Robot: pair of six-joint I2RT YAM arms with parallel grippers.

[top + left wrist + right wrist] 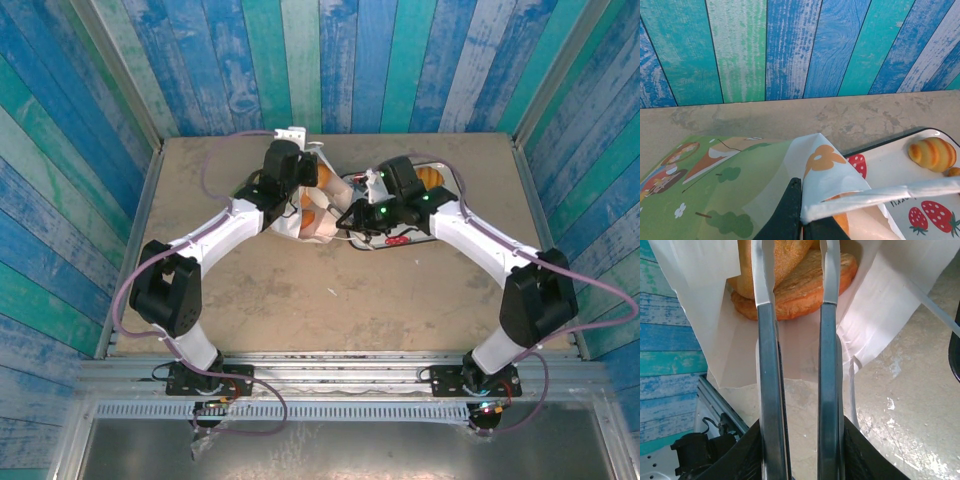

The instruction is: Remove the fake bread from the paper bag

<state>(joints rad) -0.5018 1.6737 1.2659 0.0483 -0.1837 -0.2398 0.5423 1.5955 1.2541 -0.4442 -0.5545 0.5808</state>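
my left claw [801, 212]: pinching the smooth paper bag [740, 190] rim
my right claw [800, 455]: clamping flat metal tongs [765, 370]
fake bread [800, 285]: grainy, orange, rounded

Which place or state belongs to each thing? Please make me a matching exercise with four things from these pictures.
1 left gripper
2 tongs
3 striped roll
4 flat orange bread

a lies on the tray
b inside the paper bag
c shut on the paper bag's rim
d held in the right gripper

Pairs: 1-c, 2-d, 3-a, 4-b
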